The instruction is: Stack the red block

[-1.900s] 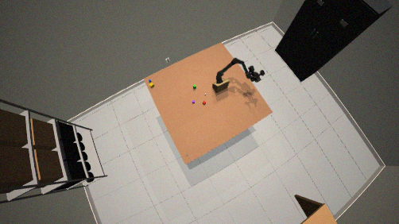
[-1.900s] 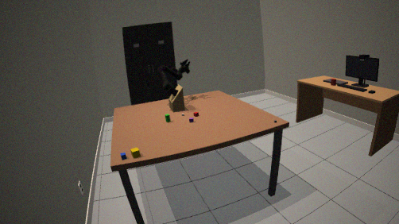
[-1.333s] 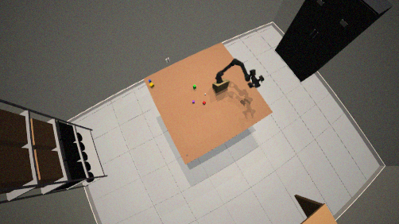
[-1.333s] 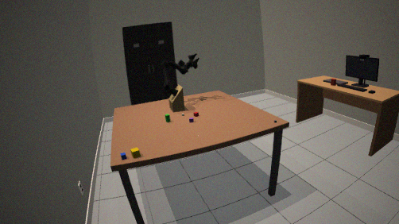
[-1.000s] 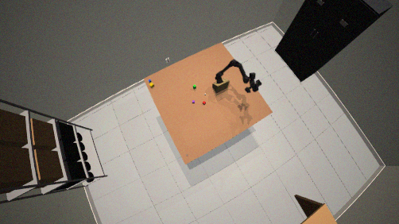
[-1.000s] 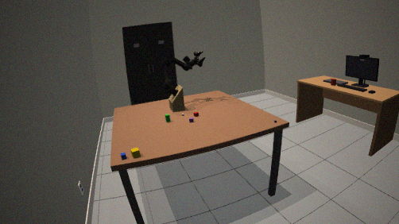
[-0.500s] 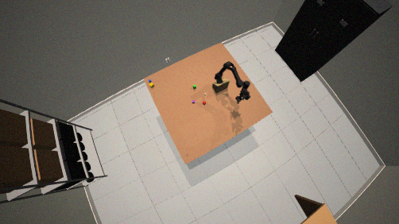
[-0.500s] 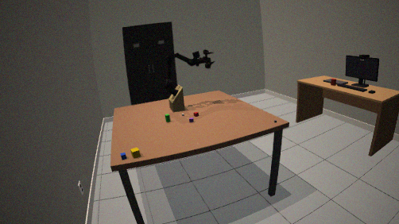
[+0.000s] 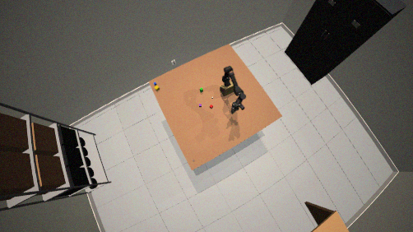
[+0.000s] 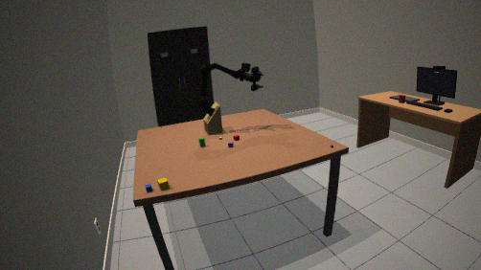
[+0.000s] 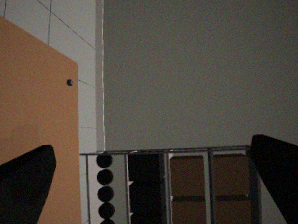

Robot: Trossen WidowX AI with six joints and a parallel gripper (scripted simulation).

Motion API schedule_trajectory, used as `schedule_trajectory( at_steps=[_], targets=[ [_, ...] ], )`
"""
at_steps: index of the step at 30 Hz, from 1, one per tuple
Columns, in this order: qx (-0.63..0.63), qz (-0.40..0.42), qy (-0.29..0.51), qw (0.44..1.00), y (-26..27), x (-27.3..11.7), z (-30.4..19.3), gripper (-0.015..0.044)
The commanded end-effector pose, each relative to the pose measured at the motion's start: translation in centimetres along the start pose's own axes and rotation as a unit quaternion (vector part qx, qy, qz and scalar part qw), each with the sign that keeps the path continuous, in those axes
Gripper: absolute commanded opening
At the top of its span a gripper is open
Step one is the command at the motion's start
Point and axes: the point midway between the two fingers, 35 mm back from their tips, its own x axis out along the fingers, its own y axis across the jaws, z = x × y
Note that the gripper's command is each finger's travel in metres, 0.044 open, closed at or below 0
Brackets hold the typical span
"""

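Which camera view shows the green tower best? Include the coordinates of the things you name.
The exterior view: the green tower (image 9: pixel 201 90) (image 10: pixel 202 142) stands upright there, its side visible and taller than wide. The top view shows it small, mostly from above, so its height is hard to judge. The wrist view doesn't show it.
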Motion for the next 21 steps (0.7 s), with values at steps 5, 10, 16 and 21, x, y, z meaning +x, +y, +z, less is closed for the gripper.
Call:
schedule_trajectory(
  at_steps=[5,10,16,21],
  targets=[
    [0.098,0.106,0.054,0.988,3.8,4.4,-6.2,0.044],
    [0.181,0.172,0.1,0.963,6.5,6.4,-10.5,0.044],
    [0.279,0.245,0.166,0.914,10.2,7.7,-15.6,0.044],
    [0.353,0.297,0.23,0.857,13.4,7.8,-19.6,0.044]
  ],
)
